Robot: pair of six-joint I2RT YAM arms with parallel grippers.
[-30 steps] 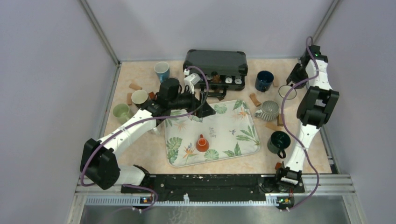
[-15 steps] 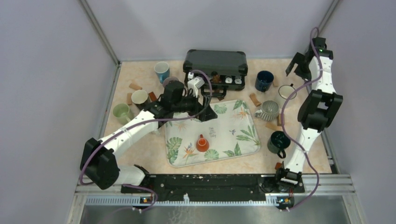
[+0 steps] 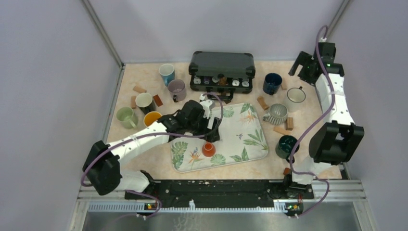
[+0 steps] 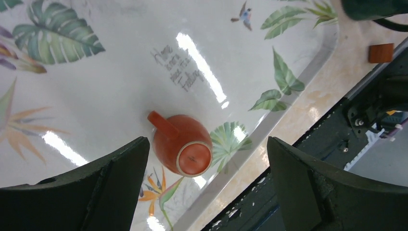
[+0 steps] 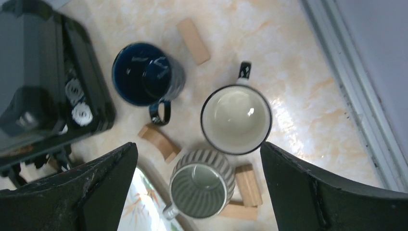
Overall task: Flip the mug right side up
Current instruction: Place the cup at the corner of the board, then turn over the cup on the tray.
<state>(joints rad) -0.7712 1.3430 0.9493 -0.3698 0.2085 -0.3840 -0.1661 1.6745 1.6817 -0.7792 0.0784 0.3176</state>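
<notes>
An orange mug [image 3: 208, 148] stands upside down, base up, on the leaf-patterned tray [image 3: 240, 137], near its front edge. My left gripper [image 3: 211, 134] hovers just behind and above it, open. In the left wrist view the orange mug [image 4: 183, 150] shows between the two dark fingers [image 4: 110, 183] without touching either, its handle pointing up-left over the tray [image 4: 120, 72]. My right gripper [image 3: 300, 65] is raised over the back right corner, open and empty. Below that gripper [image 5: 197, 147] stand upright mugs.
A black case [image 3: 222, 65] sits at the back. Upright mugs stand left of the tray: blue [image 3: 166, 73], mauve [image 3: 176, 89], cream [image 3: 144, 101], yellow [image 3: 152, 118], green [image 3: 125, 116]. At right: navy [image 5: 144, 74], white [image 5: 235, 118], striped grey [image 5: 202, 187], dark green [image 3: 287, 145]. Wooden blocks [image 5: 192, 39] lie scattered.
My right gripper opened, left the white mug upright and rose toward the back corner. My left gripper swung from the tray's back edge forward to just over the orange mug.
</notes>
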